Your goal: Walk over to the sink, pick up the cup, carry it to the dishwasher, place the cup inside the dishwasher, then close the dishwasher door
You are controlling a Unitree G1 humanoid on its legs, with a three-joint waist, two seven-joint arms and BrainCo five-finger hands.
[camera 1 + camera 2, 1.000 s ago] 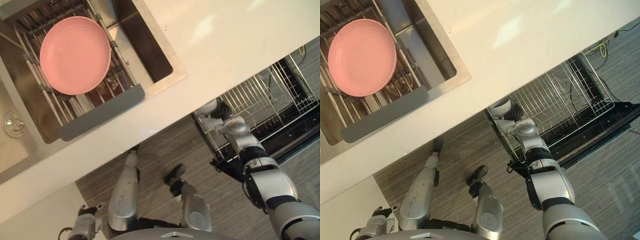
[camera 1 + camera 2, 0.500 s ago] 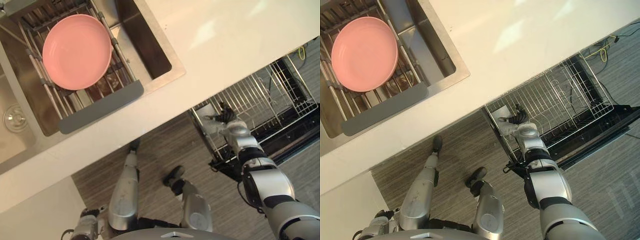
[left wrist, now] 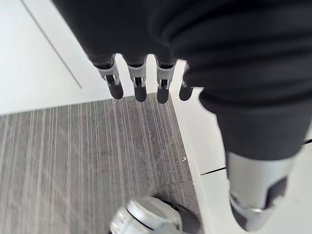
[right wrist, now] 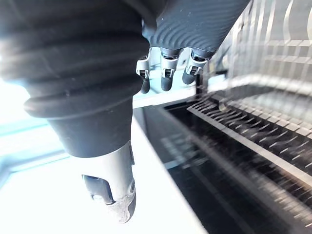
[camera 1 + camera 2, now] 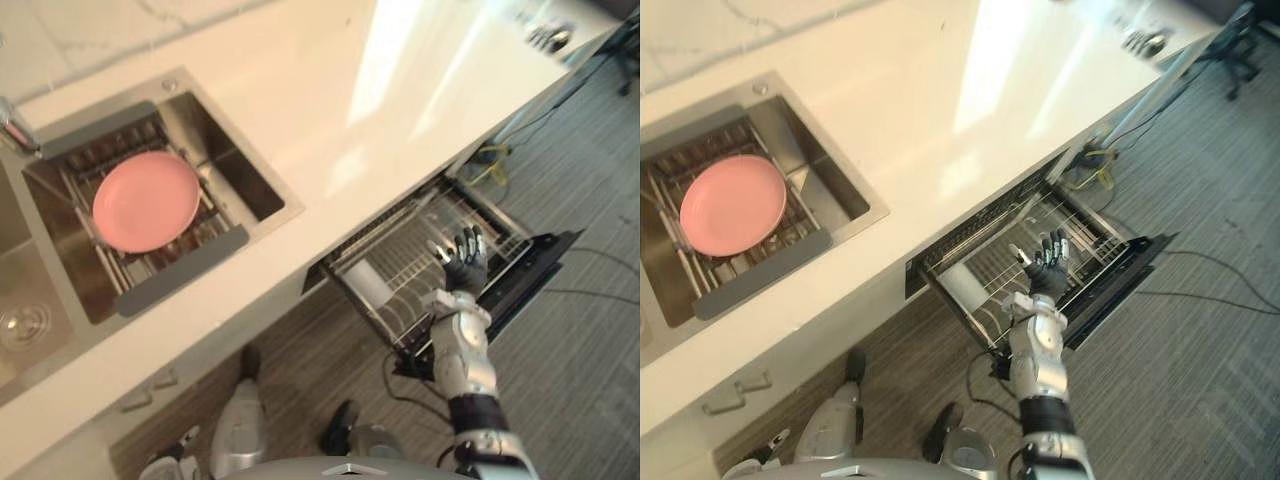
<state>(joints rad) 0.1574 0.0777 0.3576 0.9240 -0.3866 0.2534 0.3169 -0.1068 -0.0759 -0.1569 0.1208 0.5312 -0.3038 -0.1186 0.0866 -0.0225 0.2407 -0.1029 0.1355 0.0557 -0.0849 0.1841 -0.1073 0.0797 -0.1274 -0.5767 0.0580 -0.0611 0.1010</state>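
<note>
Right robot hand (image 5: 460,262) spread wide, empty, over the rack (image 5: 495,222). The cup (image 5: 370,285), I think, lies at the rack's left end. Left robot hand (image 3: 140,90) slack. Rack's out, so shutting the door (image 5: 545,262) now jams it.

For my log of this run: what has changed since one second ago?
The right hand let go of the cup, now sitting in the dishwasher rack, and drew back above it, fingers spread. The camera also shifted. The pink plate stays in the sink, the dishwasher door open, the left hand hanging open.
</note>
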